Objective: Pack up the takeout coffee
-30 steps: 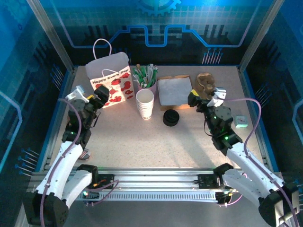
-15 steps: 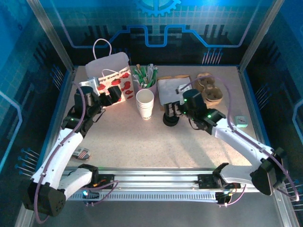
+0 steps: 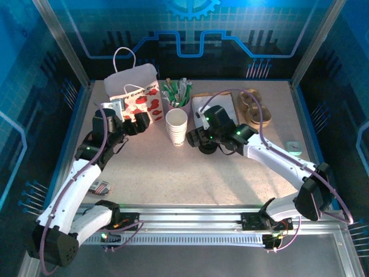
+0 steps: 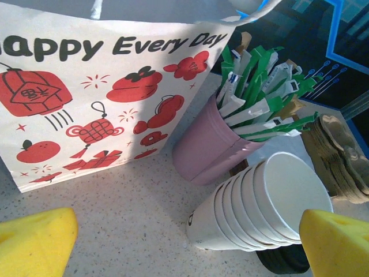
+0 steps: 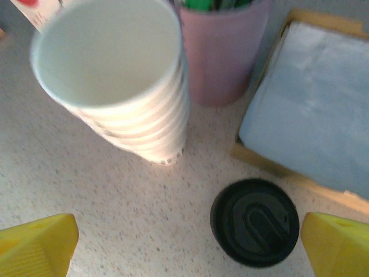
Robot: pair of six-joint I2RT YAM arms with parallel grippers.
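Right gripper [image 3: 194, 137] moves in over the black lid [image 5: 255, 221] by the cup stack [image 3: 176, 127]; jaws wide, empty (left gripper [image 3: 140, 121] too); cup pick likely next.

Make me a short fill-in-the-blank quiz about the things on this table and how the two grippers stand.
1. The white paper gift bag with red pictures reads "Happy Every ___".
2. The round plastic cup holding green-and-white sticks is ___ in colour.
3. The round plastic lid lying beside the stack of nested white paper cups is ___ in colour.
4. The left gripper and the right gripper both have their jaws standing ___.

Missing words: Day; pink; black; open.
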